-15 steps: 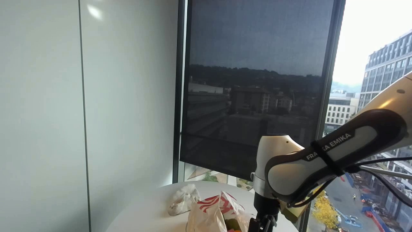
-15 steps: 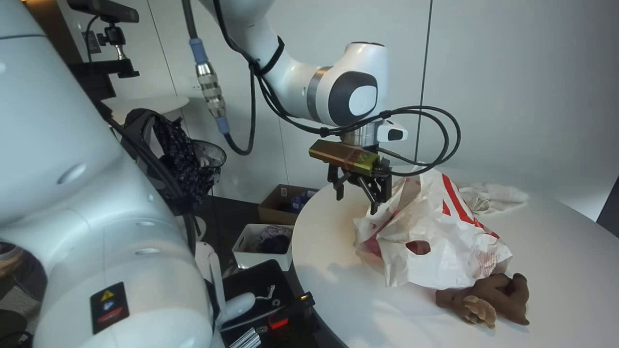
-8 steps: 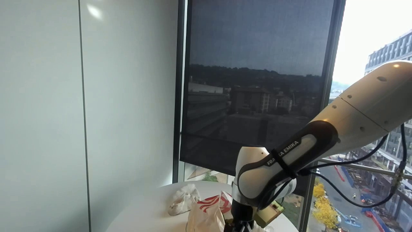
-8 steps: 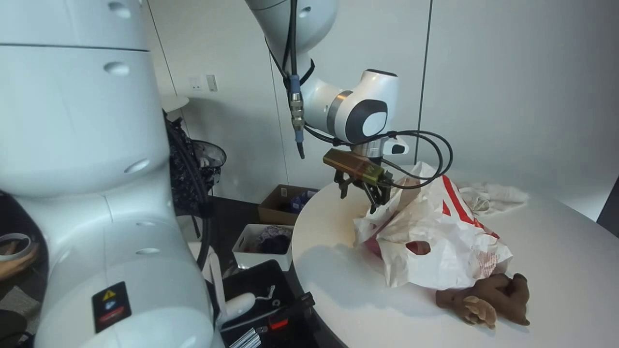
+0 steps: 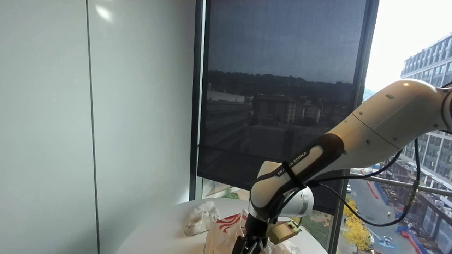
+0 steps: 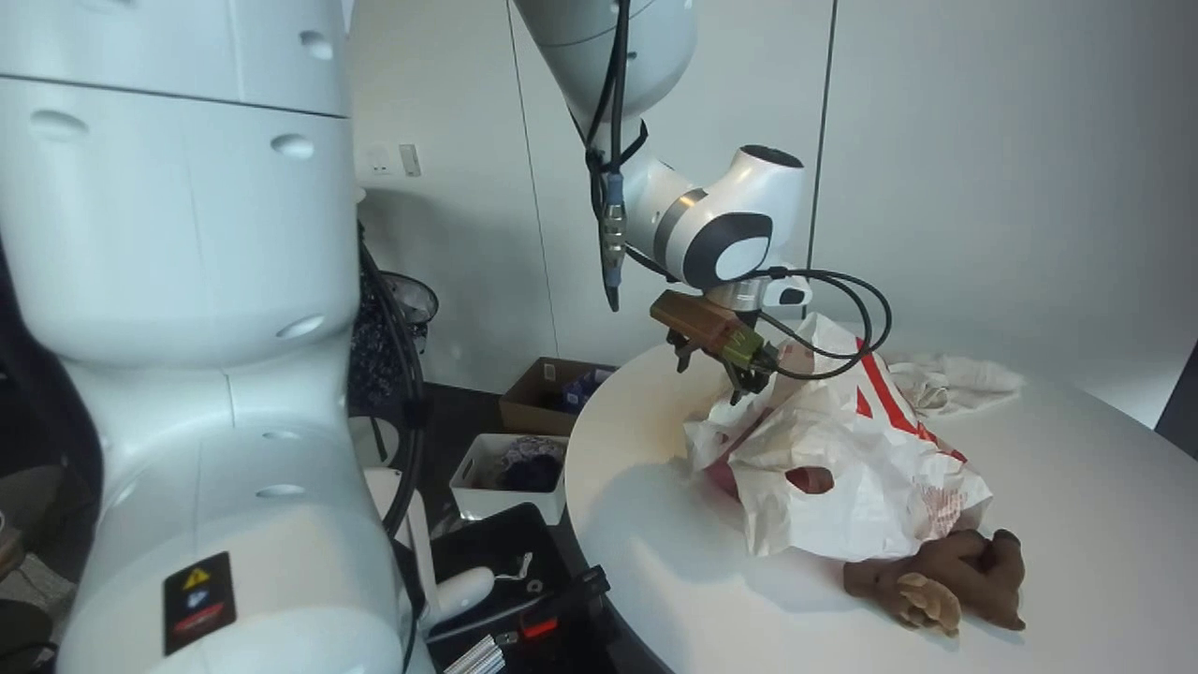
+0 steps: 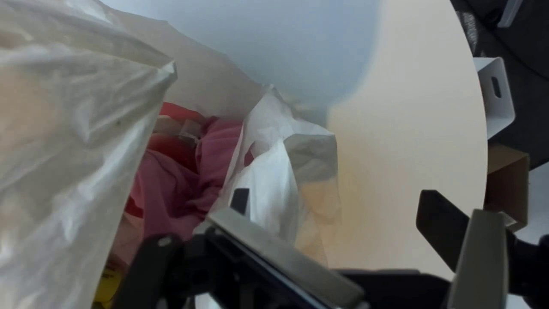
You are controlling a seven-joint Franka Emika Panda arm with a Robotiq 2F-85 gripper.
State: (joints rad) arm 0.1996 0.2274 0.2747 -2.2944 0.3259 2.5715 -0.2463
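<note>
Wrist view: the fingers point(image 7: 482, 257) stand wide apart, grasping nothing, one over the mouth of the plastic bag point(image 7: 77, 141); whether it touches is unclear. The bag lies on the bench point(image 7: 411, 107) with pink cloth point(image 7: 184, 193) inside, so no grasp seems done yet. In an exterior view, a brown toy animal point(image 6: 973, 571) lies outside, near right.

I see a white bag point(image 6: 842, 445) striped red, pink cloth point(image 7: 216, 159) inside, on a white surface point(image 6: 1076, 487). In an exterior view the bundle point(image 6: 959, 384) at the bag's two o'clock is off-white, the toy point(image 6: 964, 571) at five o'clock brown and tan; the claw point(image 7: 334, 201) is black.
</note>
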